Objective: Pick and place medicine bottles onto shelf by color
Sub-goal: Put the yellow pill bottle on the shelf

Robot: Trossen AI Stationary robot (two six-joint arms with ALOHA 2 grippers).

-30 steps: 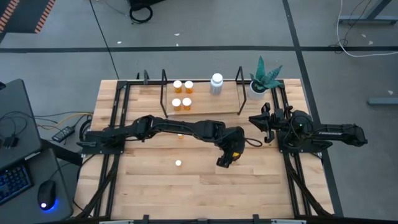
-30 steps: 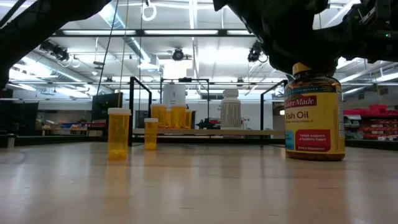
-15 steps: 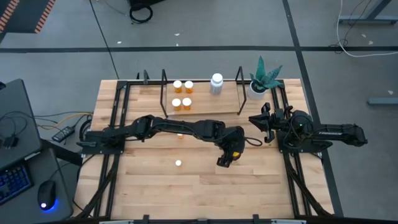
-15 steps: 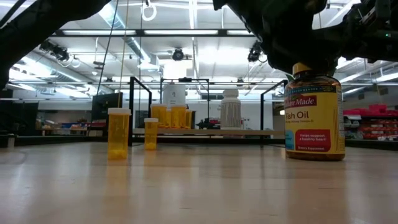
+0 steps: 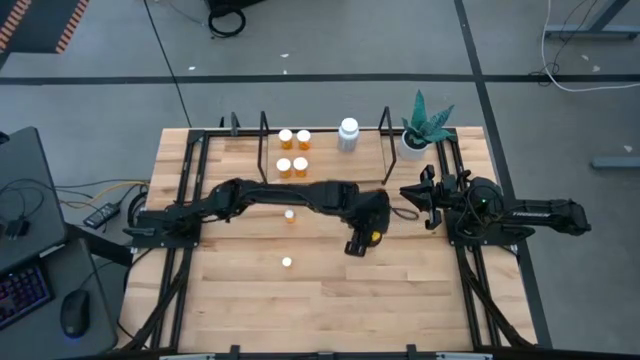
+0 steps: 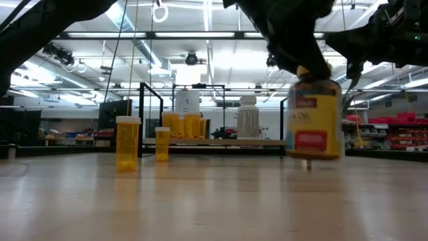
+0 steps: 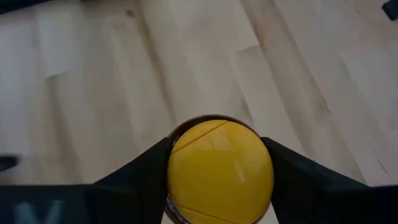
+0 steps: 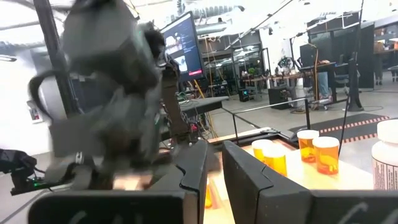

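The dark amber bottle point(image 6: 314, 119) with a yellow cap point(image 7: 221, 171) hangs just above the table, right of the middle, with my left gripper point(image 5: 362, 242) shut on its top. Two small orange bottles point(image 5: 289, 214) point(image 5: 287, 262) stand on their bases on the table. Several more orange bottles point(image 5: 293, 152) and a white bottle point(image 5: 348, 133) stand on the shelf point(image 5: 330, 180) at the far side. My right gripper point(image 5: 414, 195) waits at the right, its fingers point(image 8: 193, 168) close together and holding nothing. My left gripper pinches the yellow cap by its two opposite sides point(image 7: 177, 163) between its fingers point(image 7: 146, 180). The fingers come steeply from above, slanting down. The bottle hangs below them, about upright, its base point(image 6: 314, 155) clear of the table.
A white pot with a green plant point(image 5: 418, 138) stands at the far right corner beside the shelf. Black upright posts point(image 5: 264, 150) point(image 5: 386, 145) frame the shelf. Bare wooden tabletop point(image 5: 330, 295) lies toward the near edge.
My left gripper has risen and gone a little toward the far edge and the shelf, carrying the amber bottle. The bottle stood on the table a second ago and is now lifted clear. The arm's shift has uncovered one small orange bottle in the high view.
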